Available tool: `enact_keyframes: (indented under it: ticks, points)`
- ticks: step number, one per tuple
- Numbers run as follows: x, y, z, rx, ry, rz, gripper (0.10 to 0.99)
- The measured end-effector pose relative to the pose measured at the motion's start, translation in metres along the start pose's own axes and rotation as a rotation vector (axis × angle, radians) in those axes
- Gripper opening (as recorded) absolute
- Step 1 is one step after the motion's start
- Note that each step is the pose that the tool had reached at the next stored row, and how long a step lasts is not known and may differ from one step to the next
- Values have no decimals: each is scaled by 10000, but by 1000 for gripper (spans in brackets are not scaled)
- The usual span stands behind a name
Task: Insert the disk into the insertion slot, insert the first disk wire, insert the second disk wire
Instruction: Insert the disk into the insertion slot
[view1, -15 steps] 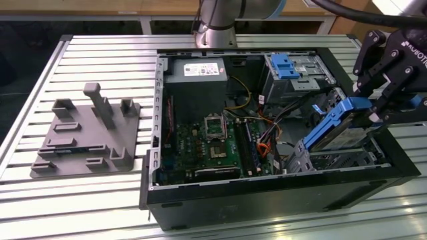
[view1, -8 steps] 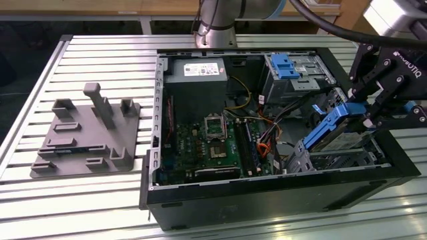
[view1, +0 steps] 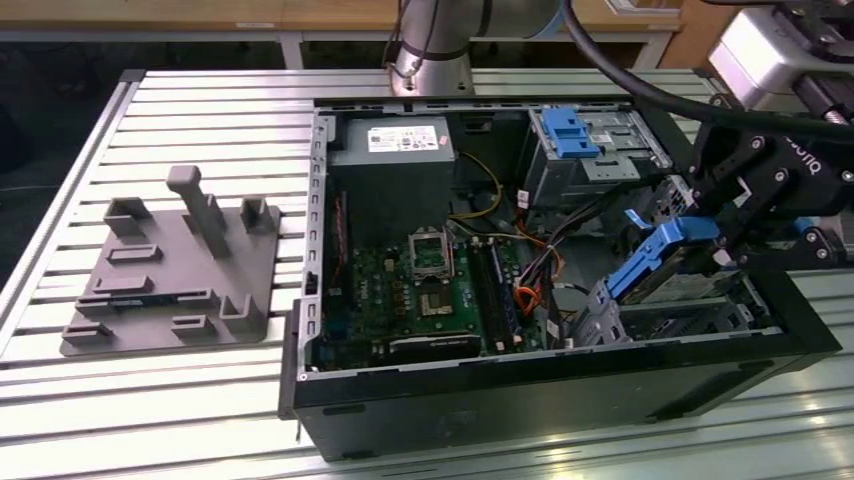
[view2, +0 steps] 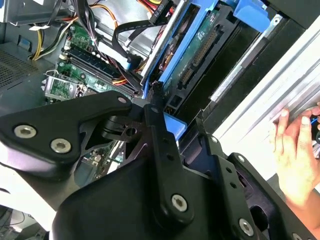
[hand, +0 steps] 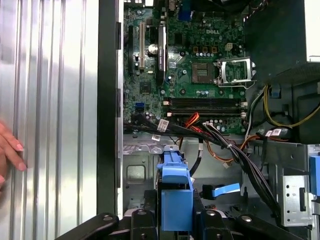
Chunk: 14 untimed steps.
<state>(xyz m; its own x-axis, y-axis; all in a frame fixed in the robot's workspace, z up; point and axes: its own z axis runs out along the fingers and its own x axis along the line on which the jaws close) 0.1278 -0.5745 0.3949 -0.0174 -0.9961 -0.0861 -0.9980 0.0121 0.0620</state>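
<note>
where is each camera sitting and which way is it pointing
Exterior view: off the arm, above the slatted table, angled down into the open computer case; it shows the arm and the gripper holding the disk tilted.
First wrist view: on the arm, looking past the gripper's black links onto the motherboard.
Second wrist view: on the arm, close along the gripper's linkage beside the disk.
Shared: both wrist views catch the blue-framed disk, the motherboard and a person's hand at the table.

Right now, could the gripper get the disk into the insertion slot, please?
Probably yes: the gripper holds the disk tilted just above the insertion slot, with the cables seemingly beside its opening.
</note>
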Motion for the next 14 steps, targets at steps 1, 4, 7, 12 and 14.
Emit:
enact_keyframes:
  ticks: [1,4,7,12,14]
  points:
    - [1,-1,16,1,0,-1,365]
    - [6,-3,41,1,-19,-2,373]
    - [4,-3,36,1,-10,-1,498]
    - [4,-2,37,1,-9,-1,498]
    - [4,-2,38,1,-10,-1,498]
